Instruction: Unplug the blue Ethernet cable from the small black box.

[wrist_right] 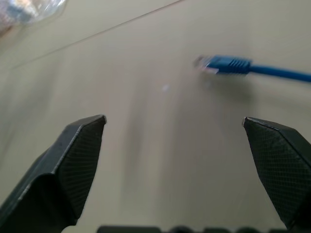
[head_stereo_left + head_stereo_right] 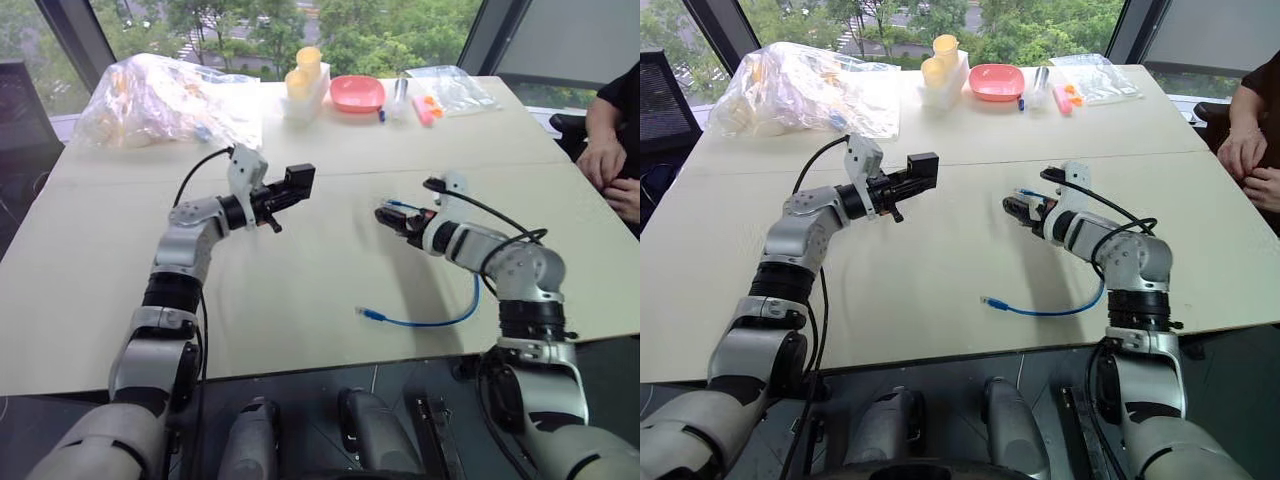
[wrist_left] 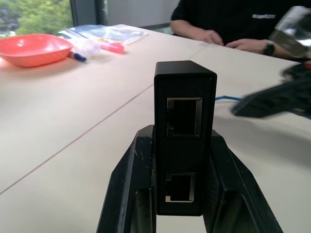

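My left gripper (image 2: 283, 195) is shut on the small black box (image 2: 300, 180) and holds it level above the table's middle. In the left wrist view the small black box (image 3: 184, 87) stands between the fingers (image 3: 129, 170) with two ports facing out, both empty. The blue Ethernet cable (image 2: 440, 322) lies loose on the table, apart from the box. One plug (image 2: 371, 314) rests near the front edge, and the cord curves back behind my right arm. My right gripper (image 2: 386, 215) hangs open low over the table with nothing between its fingers. A blue plug (image 1: 223, 64) lies just beyond them.
A crumpled clear plastic bag (image 2: 165, 100) lies at the back left. Yellow cups in a white holder (image 2: 305, 75), a pink bowl (image 2: 357, 93) and a small clear bag (image 2: 450, 88) line the far edge. A person's hands (image 2: 610, 165) rest at the table's right side.
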`<state>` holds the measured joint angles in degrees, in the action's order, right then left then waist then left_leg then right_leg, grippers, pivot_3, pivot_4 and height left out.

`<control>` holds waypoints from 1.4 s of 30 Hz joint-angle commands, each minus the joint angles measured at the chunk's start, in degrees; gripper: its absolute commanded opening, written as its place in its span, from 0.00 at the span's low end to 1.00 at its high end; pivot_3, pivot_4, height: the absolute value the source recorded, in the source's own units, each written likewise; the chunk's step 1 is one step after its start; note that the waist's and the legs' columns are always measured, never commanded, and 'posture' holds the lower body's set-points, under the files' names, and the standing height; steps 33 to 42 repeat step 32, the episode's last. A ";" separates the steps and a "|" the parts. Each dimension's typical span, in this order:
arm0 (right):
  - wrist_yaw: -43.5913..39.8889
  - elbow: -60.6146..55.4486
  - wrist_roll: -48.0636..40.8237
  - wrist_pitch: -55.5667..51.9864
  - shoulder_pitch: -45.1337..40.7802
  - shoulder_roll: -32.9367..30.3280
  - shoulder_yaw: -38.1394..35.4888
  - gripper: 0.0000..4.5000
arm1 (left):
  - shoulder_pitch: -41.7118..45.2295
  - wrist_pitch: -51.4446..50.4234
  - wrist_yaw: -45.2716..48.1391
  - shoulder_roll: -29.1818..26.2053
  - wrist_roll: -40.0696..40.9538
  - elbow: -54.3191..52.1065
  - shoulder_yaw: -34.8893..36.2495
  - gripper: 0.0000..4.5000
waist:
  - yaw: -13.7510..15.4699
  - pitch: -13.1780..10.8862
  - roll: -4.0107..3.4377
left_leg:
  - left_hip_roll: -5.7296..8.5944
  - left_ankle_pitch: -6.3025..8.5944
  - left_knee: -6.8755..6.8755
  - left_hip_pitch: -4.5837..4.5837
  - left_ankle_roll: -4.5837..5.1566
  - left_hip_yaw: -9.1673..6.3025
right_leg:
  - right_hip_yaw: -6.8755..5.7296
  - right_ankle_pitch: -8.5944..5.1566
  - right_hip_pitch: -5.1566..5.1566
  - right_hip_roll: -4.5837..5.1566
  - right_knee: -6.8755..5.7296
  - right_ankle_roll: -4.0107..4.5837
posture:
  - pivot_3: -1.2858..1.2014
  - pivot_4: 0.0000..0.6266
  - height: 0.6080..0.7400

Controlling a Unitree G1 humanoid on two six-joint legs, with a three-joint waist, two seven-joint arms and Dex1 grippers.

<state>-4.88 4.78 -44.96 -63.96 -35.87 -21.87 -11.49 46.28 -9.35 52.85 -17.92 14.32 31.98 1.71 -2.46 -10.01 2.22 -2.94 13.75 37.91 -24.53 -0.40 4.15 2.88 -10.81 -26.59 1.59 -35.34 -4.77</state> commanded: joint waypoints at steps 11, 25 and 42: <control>-3.25 -24.72 -4.92 -8.02 9.05 -2.79 -0.98 1.00 | -1.71 11.72 -8.50 7.50 -2.68 9.27 0.10 0.52 | 0.11 0.02 -0.04 | 0.03 0.01 0.12 0.14 0.02 0.00 | 0.00 0.03 0.20 0.03 0.12 0.11 | 0.52 0.24 1.00; -7.07 -27.09 -2.69 -1.44 12.13 -3.95 -3.34 1.00 | -10.14 -9.23 -6.59 -0.16 7.40 -17.41 2.59 0.99 | -0.04 0.02 -0.04 | 0.00 0.01 0.08 0.08 0.02 0.00 | 0.00 0.01 0.17 0.03 0.15 0.07 | 0.52 0.24 1.00; -13.72 -30.56 -0.04 8.39 17.29 -7.18 -3.76 1.00 | -21.06 -26.97 -9.85 -7.44 16.30 -38.39 6.54 0.99 | -0.07 0.02 -0.04 | -0.01 0.01 0.07 0.16 0.02 -0.01 | 0.00 0.00 0.21 0.01 0.13 0.08 | 0.52 0.24 1.00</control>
